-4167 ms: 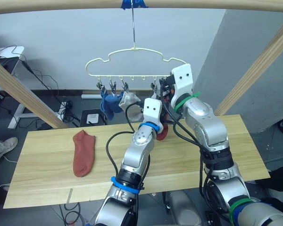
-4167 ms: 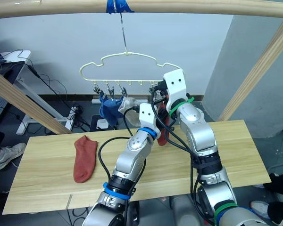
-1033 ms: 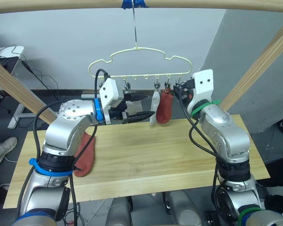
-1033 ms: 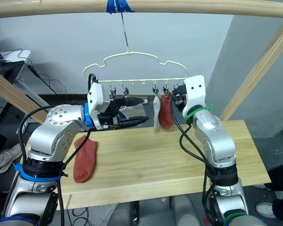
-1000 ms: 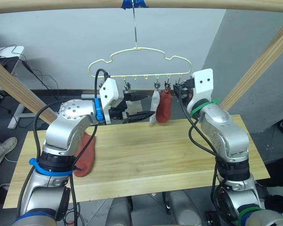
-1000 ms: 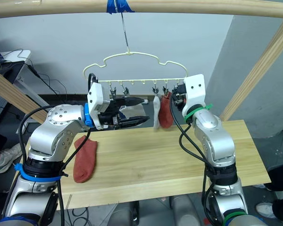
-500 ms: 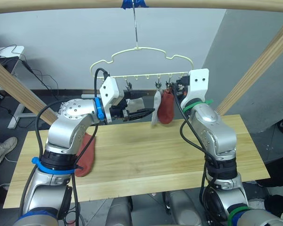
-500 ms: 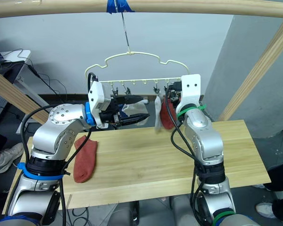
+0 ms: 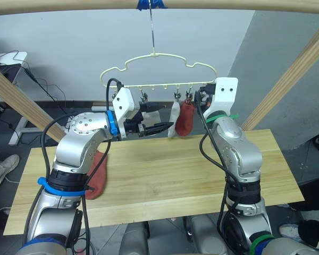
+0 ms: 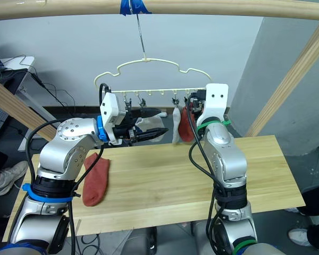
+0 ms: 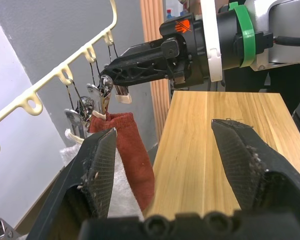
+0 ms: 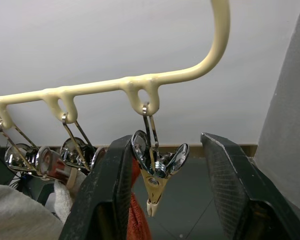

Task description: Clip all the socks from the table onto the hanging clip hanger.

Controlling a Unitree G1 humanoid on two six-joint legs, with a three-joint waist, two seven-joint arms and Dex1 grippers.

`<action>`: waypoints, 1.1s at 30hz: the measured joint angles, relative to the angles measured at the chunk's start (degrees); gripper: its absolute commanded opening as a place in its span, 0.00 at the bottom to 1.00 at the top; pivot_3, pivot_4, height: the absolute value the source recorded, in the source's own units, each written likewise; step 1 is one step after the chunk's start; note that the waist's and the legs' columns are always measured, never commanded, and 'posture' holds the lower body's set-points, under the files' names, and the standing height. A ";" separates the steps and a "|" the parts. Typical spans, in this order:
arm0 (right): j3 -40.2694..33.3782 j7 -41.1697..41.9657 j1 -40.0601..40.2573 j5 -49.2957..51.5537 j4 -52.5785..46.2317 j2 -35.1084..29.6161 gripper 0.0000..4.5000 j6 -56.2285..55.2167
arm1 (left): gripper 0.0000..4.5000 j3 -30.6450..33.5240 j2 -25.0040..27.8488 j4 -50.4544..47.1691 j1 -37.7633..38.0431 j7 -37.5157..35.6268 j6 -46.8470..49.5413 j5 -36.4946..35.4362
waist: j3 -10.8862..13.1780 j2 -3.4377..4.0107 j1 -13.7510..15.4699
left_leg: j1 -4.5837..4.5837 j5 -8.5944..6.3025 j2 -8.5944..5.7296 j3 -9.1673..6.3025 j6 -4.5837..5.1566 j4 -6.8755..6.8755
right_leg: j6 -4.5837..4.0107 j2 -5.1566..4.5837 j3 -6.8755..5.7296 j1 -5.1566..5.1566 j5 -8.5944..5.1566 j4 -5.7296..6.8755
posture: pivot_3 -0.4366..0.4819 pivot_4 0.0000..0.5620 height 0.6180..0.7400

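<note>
Hanging limp from a clip, the red sock (image 11: pixel 135 160) looked soft and light. Both grippers, left (image 11: pixel 170 165) and right (image 12: pixel 166 192), gaped empty; 1 free clip (image 12: pixel 157 172) sat between the right jaws.

Head stereo pair above, wrist views close, all sharing clip hanger (image 9: pixel 158 70).

Silver arms, blue and green bands, black cables

Lab, floor cables (image 9: pixel 69 119), pole frame (image 9: pixel 21 103)
</note>
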 measured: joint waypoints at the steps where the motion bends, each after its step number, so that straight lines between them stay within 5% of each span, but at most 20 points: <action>1: 0.00 0.01 0.00 0.00 0.00 0.07 0.49 -0.01 | 0.74 0.00 -0.01 0.00 0.00 0.00 0.00 0.05 | 0.00 0.00 0.00 | 0.00 0.00 0.00 0.00 0.00 0.00 | 0.00 0.00 0.00 0.00 0.00 0.00 | 0.23 0.40 1.00; 33: -0.13 -8.17 -0.89 -0.33 1.26 3.04 0.49 -1.77 | 0.74 -0.24 -0.02 -0.41 0.01 0.15 0.17 0.36 | 0.00 0.00 0.01 | 0.00 0.00 0.00 -0.01 0.00 0.01 | -0.04 -0.01 -0.01 0.00 0.02 0.03 | 0.23 0.40 1.00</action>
